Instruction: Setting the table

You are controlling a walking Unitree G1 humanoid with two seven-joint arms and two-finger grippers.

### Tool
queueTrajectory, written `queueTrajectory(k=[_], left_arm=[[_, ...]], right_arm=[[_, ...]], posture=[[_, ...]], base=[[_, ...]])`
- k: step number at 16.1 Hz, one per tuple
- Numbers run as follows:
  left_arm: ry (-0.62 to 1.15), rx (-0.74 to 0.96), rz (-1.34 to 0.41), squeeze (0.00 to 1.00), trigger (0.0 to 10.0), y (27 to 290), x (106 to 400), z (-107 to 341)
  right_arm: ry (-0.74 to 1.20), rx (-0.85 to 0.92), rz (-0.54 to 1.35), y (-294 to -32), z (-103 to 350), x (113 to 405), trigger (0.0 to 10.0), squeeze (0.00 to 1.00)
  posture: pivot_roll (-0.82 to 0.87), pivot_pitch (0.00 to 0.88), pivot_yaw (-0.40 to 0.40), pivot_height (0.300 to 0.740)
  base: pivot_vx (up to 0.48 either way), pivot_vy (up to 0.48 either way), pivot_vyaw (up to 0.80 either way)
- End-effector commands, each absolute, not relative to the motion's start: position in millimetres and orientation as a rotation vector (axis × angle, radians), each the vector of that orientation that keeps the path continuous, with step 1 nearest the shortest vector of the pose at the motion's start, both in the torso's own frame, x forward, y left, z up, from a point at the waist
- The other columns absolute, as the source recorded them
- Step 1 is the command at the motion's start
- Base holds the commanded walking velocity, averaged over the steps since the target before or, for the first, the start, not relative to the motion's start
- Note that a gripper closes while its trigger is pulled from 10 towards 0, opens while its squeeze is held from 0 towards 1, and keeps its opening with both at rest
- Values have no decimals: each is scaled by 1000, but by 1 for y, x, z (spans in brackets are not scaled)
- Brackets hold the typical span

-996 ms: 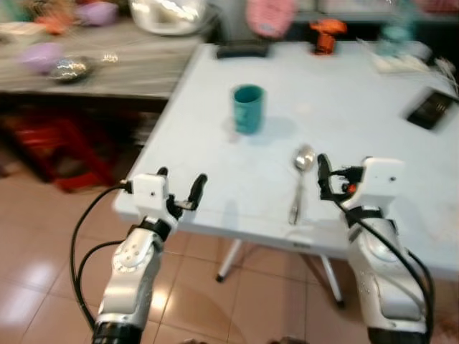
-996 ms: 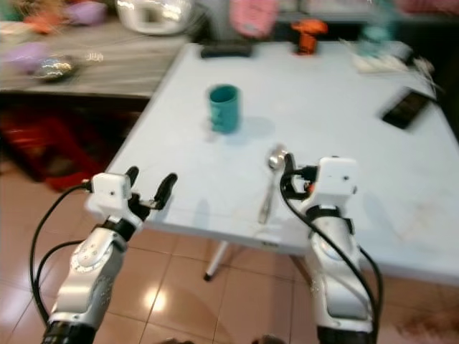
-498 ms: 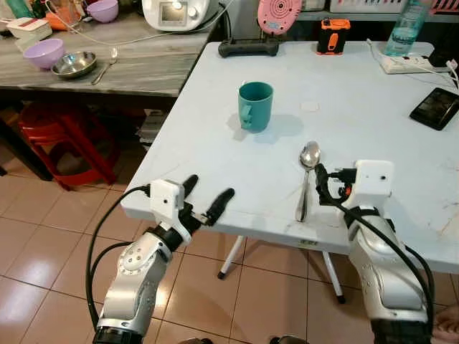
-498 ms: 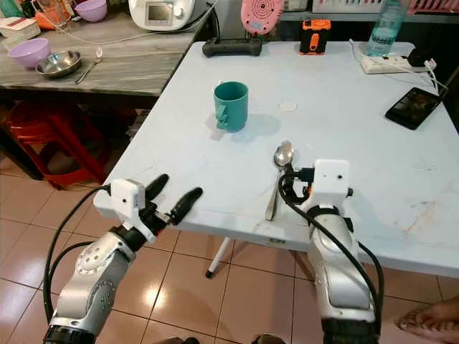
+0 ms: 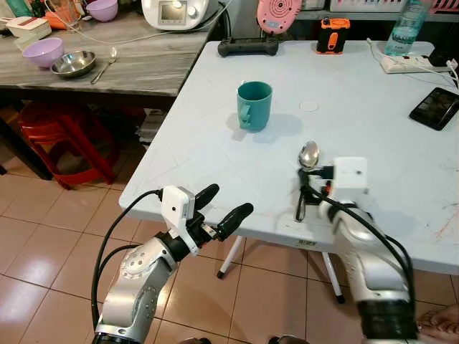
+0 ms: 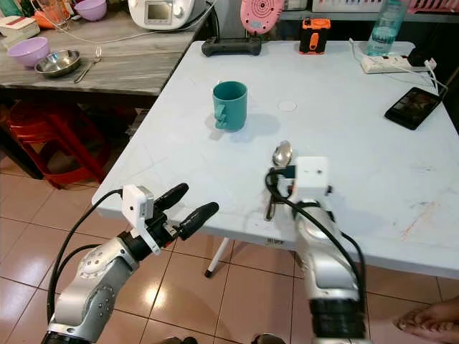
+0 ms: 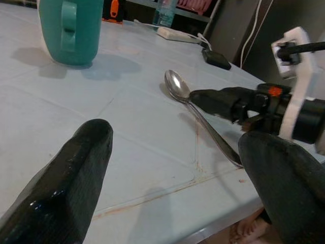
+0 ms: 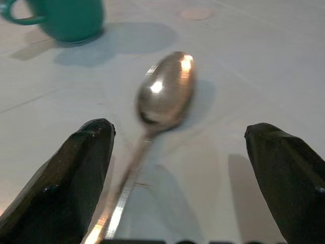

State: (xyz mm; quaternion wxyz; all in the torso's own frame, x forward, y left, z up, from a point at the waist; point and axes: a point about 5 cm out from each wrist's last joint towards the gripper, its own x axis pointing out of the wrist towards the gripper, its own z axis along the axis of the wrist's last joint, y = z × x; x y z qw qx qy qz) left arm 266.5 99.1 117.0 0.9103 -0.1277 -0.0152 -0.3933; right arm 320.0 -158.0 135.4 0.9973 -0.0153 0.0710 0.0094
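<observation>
My right hand (image 8: 172, 168), fingers apart, straddles shiny metal spoon (image 8: 152, 117) lengthwise on white counter (image 5: 215, 143); left hand (image 5: 222, 208) open, farther.

You have a white folding table (image 5: 215, 150) on a tiled floor (image 5: 43, 236). On it lie a teal mug (image 5: 254, 105), a spoon (image 5: 307, 159), a phone (image 5: 434, 107), a power strip (image 5: 405, 63) and a water bottle (image 5: 407, 27).

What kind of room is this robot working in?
Probably a home kitchen or dining corner. A white folding table holds a teal mug and a spoon, and the wooden counter beside it carries bowls and a cooker. The floor is tiled.
</observation>
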Motion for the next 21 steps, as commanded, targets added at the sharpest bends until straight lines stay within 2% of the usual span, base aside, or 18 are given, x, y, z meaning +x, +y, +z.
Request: queueTrajectory(k=[1, 6, 7, 8, 9, 10, 21], left_arm=[[-24, -251, -825, 0, 10000, 101, 265, 118], [-11, -260, -854, 0, 10000, 98, 261, 118], [-12, -269, -872, 0, 10000, 96, 260, 119], [-9, -268, -877, 0, 10000, 96, 260, 119], [-8, -268, -879, 0, 10000, 96, 260, 119], [-7, -267, -880, 0, 10000, 96, 259, 119], [2, -272, -940, 0, 10000, 91, 255, 120]], right_arm=[[155, -33, 55, -149, 135, 323, 10000, 0], [197, -42, 72, -142, 130, 330, 10000, 0], [218, -25, 78, -141, 125, 330, 4902, 0], [223, -26, 76, -141, 123, 331, 941, 0], [224, -26, 75, -141, 123, 331, 941, 0], [227, -27, 74, -141, 122, 331, 39, 0], [273, -18, 37, -152, 113, 331, 0, 0]], posture=[[-101, 129, 96, 740], [-98, 134, 98, 740], [-99, 137, 96, 740], [-99, 137, 96, 740], [-99, 137, 96, 740], [-98, 138, 98, 740], [-101, 141, 100, 740]], base=[[0, 0, 0], [0, 0, 0], [0, 0, 0], [0, 0, 0], [0, 0, 0], [0, 0, 0], [0, 0, 0]])
